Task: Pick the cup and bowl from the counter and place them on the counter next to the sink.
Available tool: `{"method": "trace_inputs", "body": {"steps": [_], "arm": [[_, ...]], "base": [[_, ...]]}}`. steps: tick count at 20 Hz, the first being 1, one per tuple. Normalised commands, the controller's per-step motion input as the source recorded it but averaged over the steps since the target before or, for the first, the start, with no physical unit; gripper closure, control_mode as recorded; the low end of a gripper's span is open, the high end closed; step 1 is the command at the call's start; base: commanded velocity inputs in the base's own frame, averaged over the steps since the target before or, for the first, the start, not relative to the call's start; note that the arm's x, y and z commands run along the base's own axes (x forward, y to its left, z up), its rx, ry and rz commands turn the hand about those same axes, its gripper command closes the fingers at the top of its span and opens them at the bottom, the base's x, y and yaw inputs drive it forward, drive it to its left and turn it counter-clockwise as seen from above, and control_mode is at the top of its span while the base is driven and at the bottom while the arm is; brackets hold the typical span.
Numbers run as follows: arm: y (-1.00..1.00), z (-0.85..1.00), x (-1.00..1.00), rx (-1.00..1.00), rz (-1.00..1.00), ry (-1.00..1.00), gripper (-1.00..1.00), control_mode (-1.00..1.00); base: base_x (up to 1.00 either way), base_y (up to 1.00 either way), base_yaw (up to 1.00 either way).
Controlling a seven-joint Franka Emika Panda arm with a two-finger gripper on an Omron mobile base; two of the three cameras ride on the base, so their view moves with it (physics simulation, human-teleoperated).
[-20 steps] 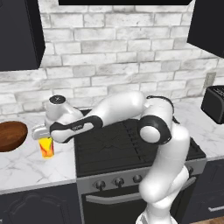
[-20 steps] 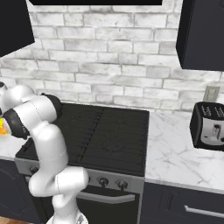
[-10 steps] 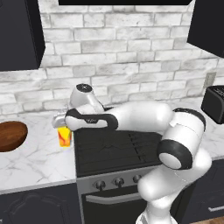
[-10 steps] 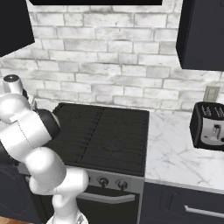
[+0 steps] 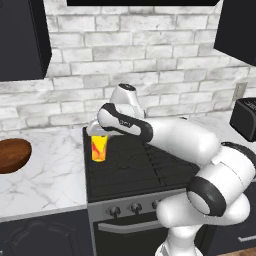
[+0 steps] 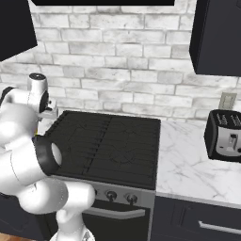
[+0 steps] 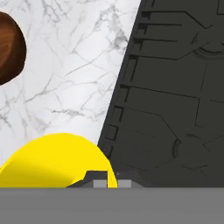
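- White marble counter (image 5: pixel 45 160) flanks a black stovetop (image 5: pixel 135 165); round reddish-brown wooden bowl (image 5: pixel 12 155) sits apart.
- Gripper (image 5: pixel 98 131) clasps the small yellow red-patterned cup (image 5: pixel 99 148) at its rim; it looks light, rigid, smooth.

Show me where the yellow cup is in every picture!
Left base view: the cup hangs left of centre, at the stovetop's left edge.
Right base view: I can't make it out behind the arm.
Hand view: cup at bottom left.
Shared landmark: the stovetop.

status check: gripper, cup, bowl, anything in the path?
Gripper shut on the cup, carrying it above the stovetop's left edge. Bowl untouched on the counter. No obstruction seen near the cup.
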Motion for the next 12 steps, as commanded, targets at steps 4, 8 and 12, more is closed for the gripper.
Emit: {"method": "trace_inputs", "body": {"steps": [4,8,12], "arm": [[-0.71,0.16,0.05,-0.01,-0.03,0.06,1.0,-1.0],[-0.59,0.01,0.05,-0.04,0.0,0.0,1.0,-1.0],[-0.43,0.0,0.01,-0.02,0.0,-0.02,1.0,-1.0]], "base": [[0.0,0.0,0.0],[0.0,0.0,0.0],[0.0,0.0,0.0]]}}
